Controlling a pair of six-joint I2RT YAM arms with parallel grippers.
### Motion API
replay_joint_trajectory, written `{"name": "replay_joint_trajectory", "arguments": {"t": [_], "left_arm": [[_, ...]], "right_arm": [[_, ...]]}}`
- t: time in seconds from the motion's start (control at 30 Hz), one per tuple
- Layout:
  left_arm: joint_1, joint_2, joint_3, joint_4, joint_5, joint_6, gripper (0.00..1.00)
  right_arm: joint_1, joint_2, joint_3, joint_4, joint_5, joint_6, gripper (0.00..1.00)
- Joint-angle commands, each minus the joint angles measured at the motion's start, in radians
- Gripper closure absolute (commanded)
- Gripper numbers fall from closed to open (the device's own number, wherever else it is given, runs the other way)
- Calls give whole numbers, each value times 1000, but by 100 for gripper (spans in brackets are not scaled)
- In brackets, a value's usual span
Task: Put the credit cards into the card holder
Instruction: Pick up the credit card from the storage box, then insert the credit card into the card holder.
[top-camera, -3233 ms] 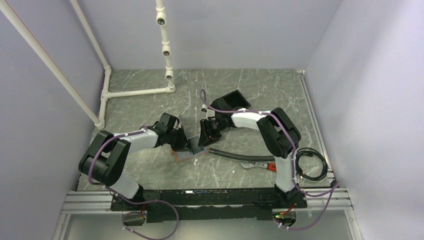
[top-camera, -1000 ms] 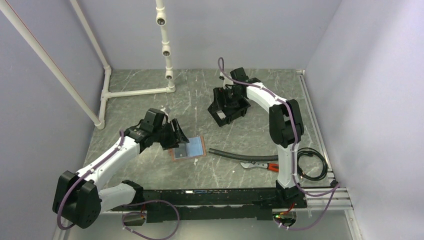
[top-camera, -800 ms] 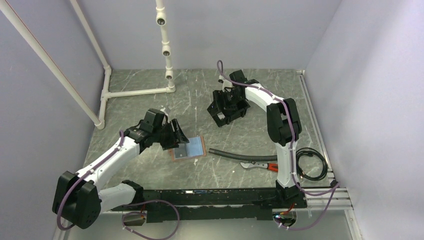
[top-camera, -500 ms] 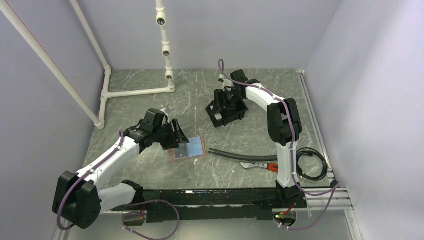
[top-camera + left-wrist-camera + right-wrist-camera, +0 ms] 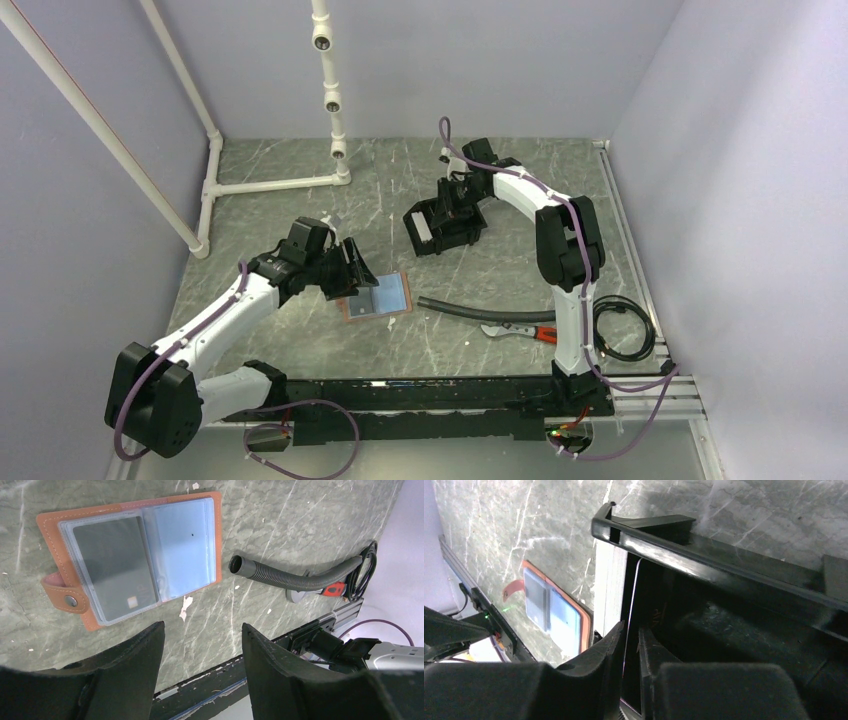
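Right claw: jaws drawn nearly together on a thin upright card standing on edge inside the black box, just beside a white stack at the box's end wall. Reads as a pinch on that one card.

Left claw: jaws wide apart, holding nothing, hovering over the table just beside the card holder.

Card holder lies open and flat near the table's middle. A dark card sits in its left sleeve and a pale blue face shows in the right.

Step in hand, as judged: pull one of the credit cards from the box.
- Lift straight along the card's plane so it clears the rim without tipping the box
- Grip the card only and don't catch the stack
- Keep the pinch near the edge, leaving card length free for the sleeve mouth
- Left claw is well placed to pin the holder's leather border during insertion

Not resolved:
- Whether both pads bear on the card, since a dark slit shows between them
- The count of cards in the box; its interior is dark
- What the white stack is
- In the top view the right claw hides the box contents
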Motion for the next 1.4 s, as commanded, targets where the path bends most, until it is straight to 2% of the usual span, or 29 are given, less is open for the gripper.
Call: {"name": "replay_joint_trajectory", "arguments": {"t": [0.0, 0.2, 0.37, 0.43, 0.5, 0.6, 0.7, 0.8, 0.93, 1.03, 1.37], "left_arm": [[3, -11, -6, 20, -3, 2, 37], [4, 2, -33, -4, -58, -8, 37], [14, 9, -72, 19, -65, -5, 37], [19, 18, -87, 32, -60, -4, 38], [23, 30, -93, 44, -57, -3, 41], [25, 64, -83, 40, -67, 6, 44], [27, 97, -80, 35, -82, 16, 46], [31, 108, -120, 68, -104, 5, 48], [37, 118, -160, 79, -110, -9, 54], [38, 114, -174, 63, -132, -19, 58], [40, 99, -214, 28, -174, -43, 66]], "right_arm": [[0, -86, 18, 6, 58, -4, 85], [6, -149, 38, -6, 220, 3, 100], [90, -257, 76, -40, 438, -6, 100], [148, -297, 65, -41, 465, -7, 100], [210, -330, 18, -19, 400, 16, 100], [279, -368, -120, 86, 222, 93, 100], [309, -384, -273, 254, 38, 220, 100], [317, -378, -404, 383, -67, 310, 100], [332, -357, -484, 480, -142, 370, 100], [354, -353, -527, 535, -143, 398, 100], [361, -312, -588, 614, -181, 446, 100]]}}
